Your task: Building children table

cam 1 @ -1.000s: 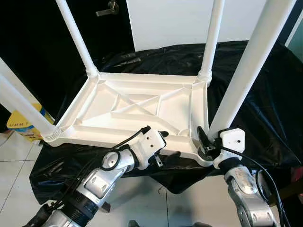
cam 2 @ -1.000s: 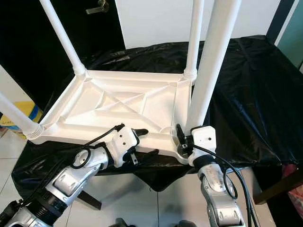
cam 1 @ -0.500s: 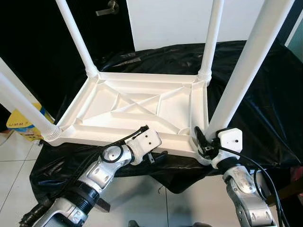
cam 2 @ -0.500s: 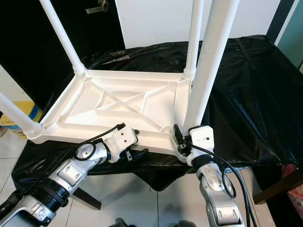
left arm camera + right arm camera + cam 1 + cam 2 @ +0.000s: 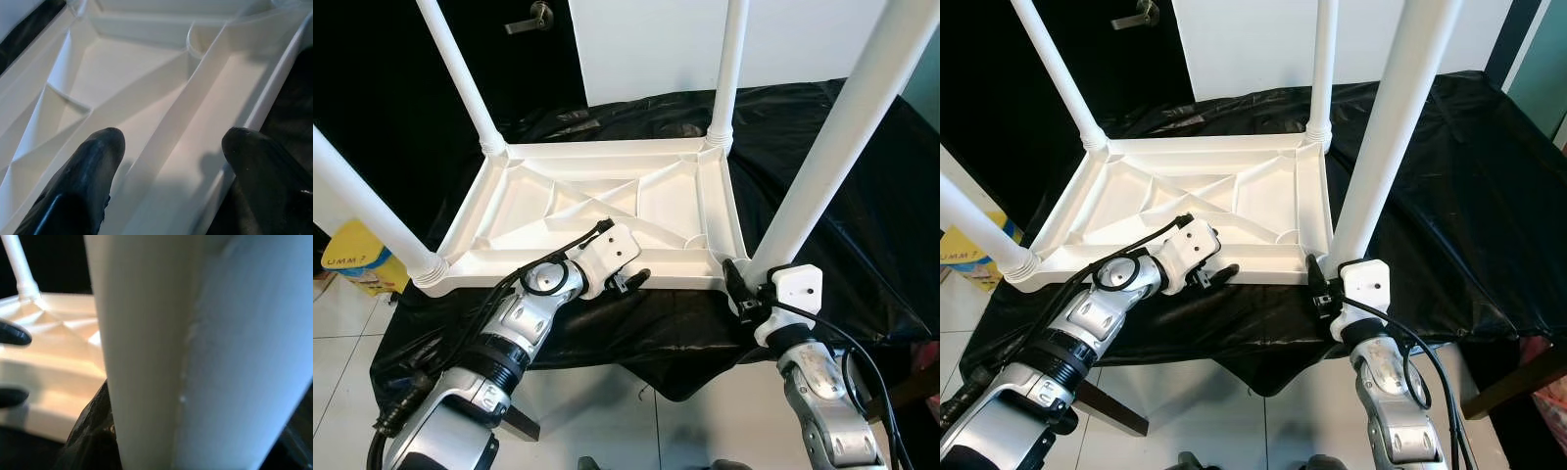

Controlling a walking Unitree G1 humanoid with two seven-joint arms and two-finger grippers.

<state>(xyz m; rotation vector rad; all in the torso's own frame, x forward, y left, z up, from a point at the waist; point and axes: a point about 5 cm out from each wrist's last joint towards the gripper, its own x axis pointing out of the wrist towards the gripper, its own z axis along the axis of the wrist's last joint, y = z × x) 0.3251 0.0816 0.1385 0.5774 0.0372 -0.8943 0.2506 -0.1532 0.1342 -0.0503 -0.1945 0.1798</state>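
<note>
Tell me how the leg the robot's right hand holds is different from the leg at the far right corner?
The white plastic leg in the right gripper leans and its foot sits at the near right corner of the upside-down white table top, black fingers around it. The far right white leg stands straight in its socket, untouched, and looks thinner, being farther off. Both are round white tubes.

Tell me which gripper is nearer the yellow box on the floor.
Left. The left gripper is at the tabletop's near rim, toward the yellow box; the right gripper holds the near-right leg, farther away.

One tabletop (image 5: pixel 607 211); four legs (image 5: pixel 832 147)
</note>
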